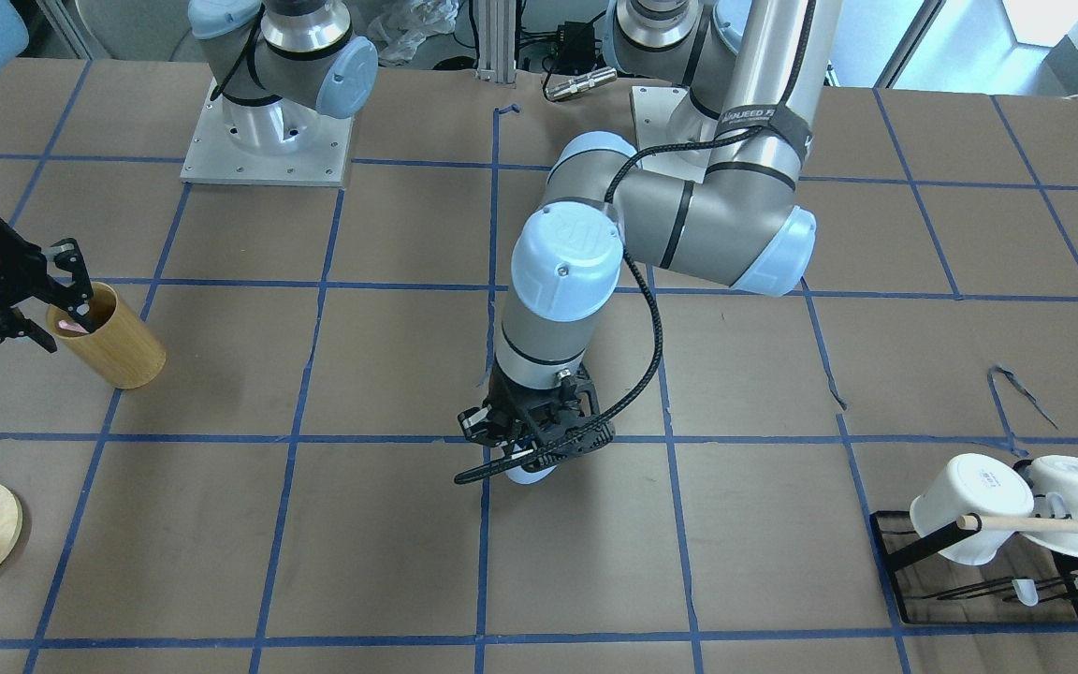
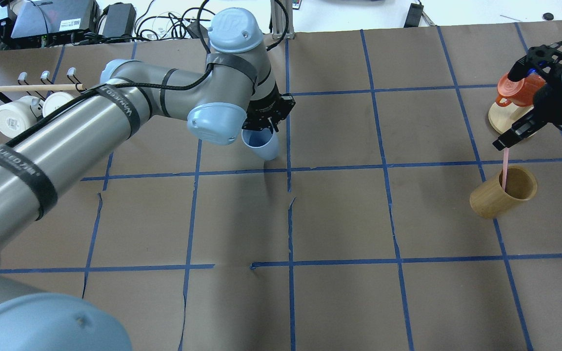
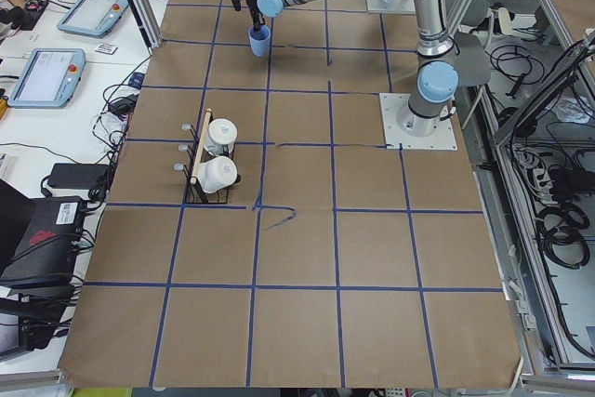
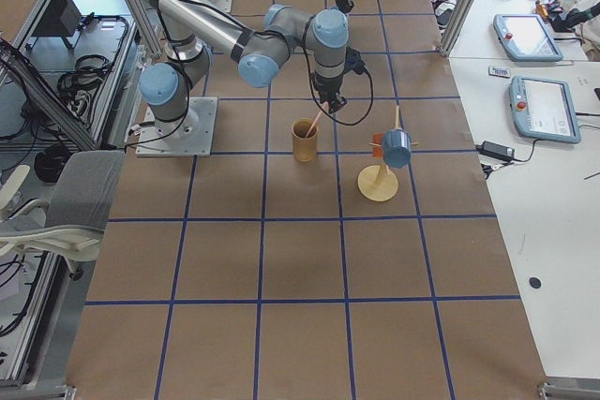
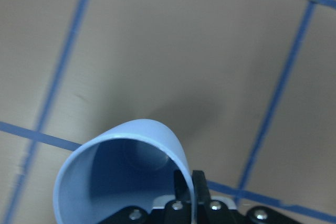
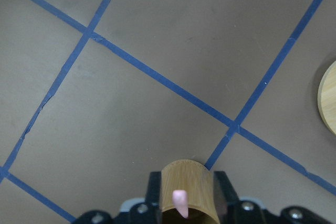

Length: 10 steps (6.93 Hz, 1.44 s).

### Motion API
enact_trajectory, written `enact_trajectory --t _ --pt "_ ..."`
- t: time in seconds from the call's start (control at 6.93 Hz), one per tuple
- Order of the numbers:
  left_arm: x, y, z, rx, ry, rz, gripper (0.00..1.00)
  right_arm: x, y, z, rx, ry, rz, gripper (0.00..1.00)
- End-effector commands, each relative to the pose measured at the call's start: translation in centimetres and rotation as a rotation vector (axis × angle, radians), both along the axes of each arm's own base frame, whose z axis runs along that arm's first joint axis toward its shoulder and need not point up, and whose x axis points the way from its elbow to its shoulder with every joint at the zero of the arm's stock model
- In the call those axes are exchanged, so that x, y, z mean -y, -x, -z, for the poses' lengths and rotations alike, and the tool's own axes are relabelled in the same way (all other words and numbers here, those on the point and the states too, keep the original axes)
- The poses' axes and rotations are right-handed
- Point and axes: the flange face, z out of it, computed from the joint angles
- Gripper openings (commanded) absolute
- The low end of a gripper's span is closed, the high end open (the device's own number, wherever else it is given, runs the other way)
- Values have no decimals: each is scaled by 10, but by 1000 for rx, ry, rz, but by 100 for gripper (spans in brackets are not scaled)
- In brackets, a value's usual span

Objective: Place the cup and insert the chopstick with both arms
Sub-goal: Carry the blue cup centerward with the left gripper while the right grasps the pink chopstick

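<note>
My left gripper is shut on the rim of the light-blue cup, one finger inside and one outside. It holds the cup tilted, close over the table's middle; the left wrist view looks into the cup's mouth. One thin pale pink chopstick stands leaning in the tan bamboo cylinder at the robot's right. My right gripper is just above that cylinder. Its fingers look spread on either side of the stick's top end.
A black rack with two white mugs and a wooden dowel stands on the robot's left. A round wooden stand with an orange cup is beyond the right gripper. Blue tape lines grid the brown table.
</note>
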Motion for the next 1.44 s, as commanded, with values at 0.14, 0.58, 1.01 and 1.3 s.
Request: enact_trajectory --t 0.14,0.58,1.01,1.3 --pt "8 19 -4 -3 17 -22 3 -5 2 3 -16 -45 2 36" --pt "9 17 -6 10 29 3 100 -7 1 3 -12 -64 3 30" --pt "33 -55 -62 46 117 233 100 -7 1 0 -12 -57 4 22" --pt "30 -159 -124 85 92 313 100 -8 0 -1 -7 -68 3 12"
